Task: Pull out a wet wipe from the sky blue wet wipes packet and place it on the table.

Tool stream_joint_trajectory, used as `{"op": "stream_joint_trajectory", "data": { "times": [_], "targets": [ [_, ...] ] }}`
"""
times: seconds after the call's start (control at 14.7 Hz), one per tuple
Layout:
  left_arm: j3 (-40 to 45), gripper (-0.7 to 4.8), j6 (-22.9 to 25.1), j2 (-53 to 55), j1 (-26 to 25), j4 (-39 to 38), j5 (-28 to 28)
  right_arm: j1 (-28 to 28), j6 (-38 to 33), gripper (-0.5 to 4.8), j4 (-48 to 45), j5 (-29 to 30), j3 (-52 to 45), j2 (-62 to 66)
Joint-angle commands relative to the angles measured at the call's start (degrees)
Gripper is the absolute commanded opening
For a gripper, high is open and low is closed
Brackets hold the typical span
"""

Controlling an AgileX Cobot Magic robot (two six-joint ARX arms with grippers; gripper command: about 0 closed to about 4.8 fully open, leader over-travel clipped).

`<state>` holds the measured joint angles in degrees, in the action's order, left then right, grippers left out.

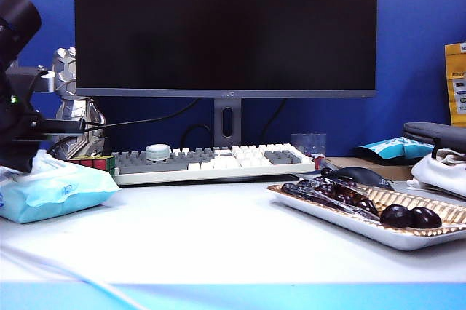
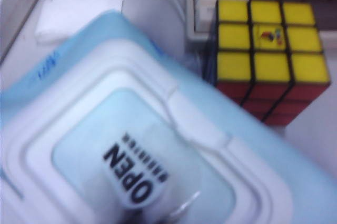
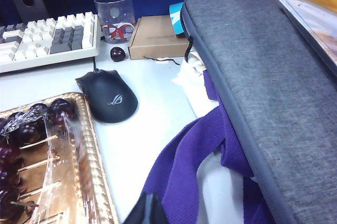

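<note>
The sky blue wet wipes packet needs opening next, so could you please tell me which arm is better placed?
Left. Its gripper sits right over the sky blue wet wipes packet, with the OPEN tab close below. The right gripper is across the table by the mouse.

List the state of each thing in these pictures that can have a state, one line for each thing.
Sky blue soft plastic wet wipes packet: lying on the white table, its OPEN flap down, no wipe out.
Left end effector: shut, at the flap.
Right end effector: over purple cloth, state unclear.
Black monitor: screen dark.
Yellow-topped puzzle cube: top face solved.
</note>
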<state>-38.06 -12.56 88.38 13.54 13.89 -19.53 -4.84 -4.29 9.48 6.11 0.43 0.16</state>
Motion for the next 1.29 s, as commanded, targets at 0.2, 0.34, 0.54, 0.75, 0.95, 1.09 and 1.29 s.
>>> {"op": "stream_joint_trajectory", "data": {
  "times": [0.2,0.34,0.54,0.75,0.95,1.09,1.29],
  "targets": [
    [-2.2,-0.06,0.3,-7.4,0.7,2.1,5.8,0.0,-0.2,-0.01,-0.5,0.0,-0.1,0.0],
    [-5.1,-0.06,3.7,-15.0,1.6,-1.0,5.5,0.0,-0.2,-0.01,-0.5,0.0,-0.1,0.0],
    [-11.7,-0.06,4.9,-21.9,2.0,-10.0,7.7,-0.1,-0.2,-0.01,-0.5,0.0,-0.1,0.0],
    [-16.2,-0.06,3.3,-22.7,2.3,-13.0,21.1,0.0,-0.2,-0.01,-0.5,0.0,-0.1,0.0],
    [-17.4,-0.06,-0.5,-22.6,3.1,-13.4,35.9,0.0,-0.2,-0.01,-0.5,0.0,-0.1,0.0],
    [-17.4,-0.06,-1.4,-21.4,3.1,-13.9,45.0,0.0,-0.2,-0.01,-0.5,0.0,-0.1,0.0],
    [-17.4,-0.06,-1.3,-16.7,5.2,-14.2,50.4,0.0,-0.2,-0.01,-0.5,0.0,-0.1,0.0]
  ]
}}
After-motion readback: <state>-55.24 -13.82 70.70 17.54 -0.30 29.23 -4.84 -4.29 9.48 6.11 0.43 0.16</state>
